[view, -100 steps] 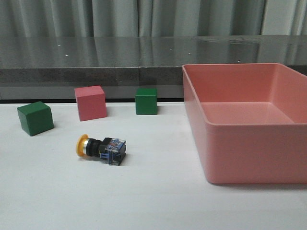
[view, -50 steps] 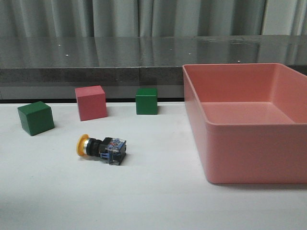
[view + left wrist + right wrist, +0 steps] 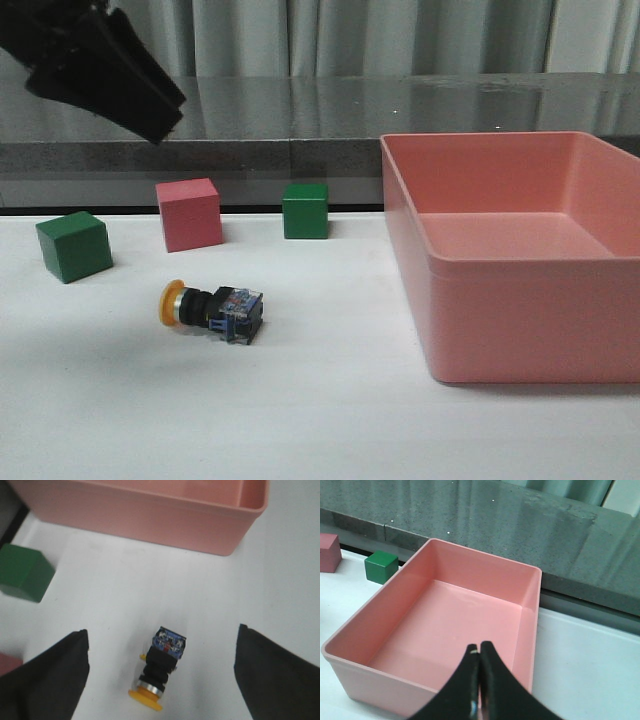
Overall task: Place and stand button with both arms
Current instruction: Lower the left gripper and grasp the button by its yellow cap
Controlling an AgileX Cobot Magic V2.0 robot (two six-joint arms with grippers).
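Left gripper [image 3: 160, 680] spread wide above button [image 3: 211, 307], which lies sideways, uncovered, left-centre of table [image 3: 330, 420]. Right gripper [image 3: 479, 680] clenched empty.

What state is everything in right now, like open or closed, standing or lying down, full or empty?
Button: lying on its side, not held.
Pink bin: upright, empty.
Left end effector: open wide above the button.
Right end effector: shut, holding nothing.
Pink cube: resting on the table.

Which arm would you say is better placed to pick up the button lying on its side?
Left: its open pincer frames the button, while the right pincer is shut above the pink bin.
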